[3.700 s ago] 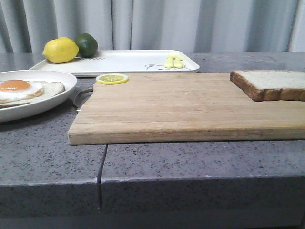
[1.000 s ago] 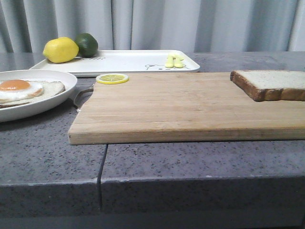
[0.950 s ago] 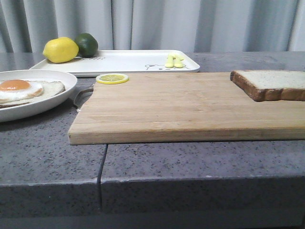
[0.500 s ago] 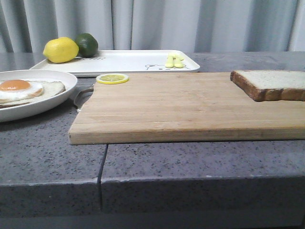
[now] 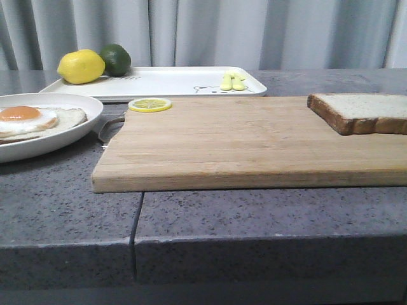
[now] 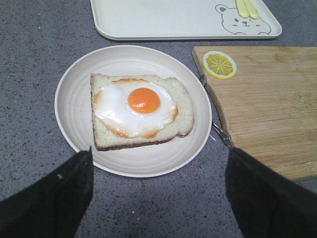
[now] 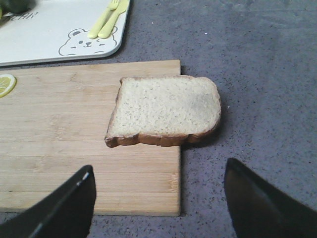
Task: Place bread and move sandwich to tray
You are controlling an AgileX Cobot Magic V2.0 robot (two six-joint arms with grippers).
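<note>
pale speckled brown-crusted bread slice [image 7: 166, 110] | white-and-orange fried egg [image 6: 136, 106] | round white plate [image 6: 74, 99] | white bear-print tray [image 5: 165, 81] | tan striped wooden board [image 5: 241, 140] | grey speckled stone counter [image 5: 254, 216]

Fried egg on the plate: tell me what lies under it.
The fried egg lies on one pale slice of bread in the white plate. The crumb under the egg is covered; nothing sits on top.

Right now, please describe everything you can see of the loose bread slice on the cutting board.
The bread is one square slice with a pale, speckled crumb and a dark brown crust. It lies flat on the far right corner of the wooden cutting board, and part of it hangs over the board's right edge, above the grey counter. Nothing lies on it. The right end effector is open and does not touch it.
</note>
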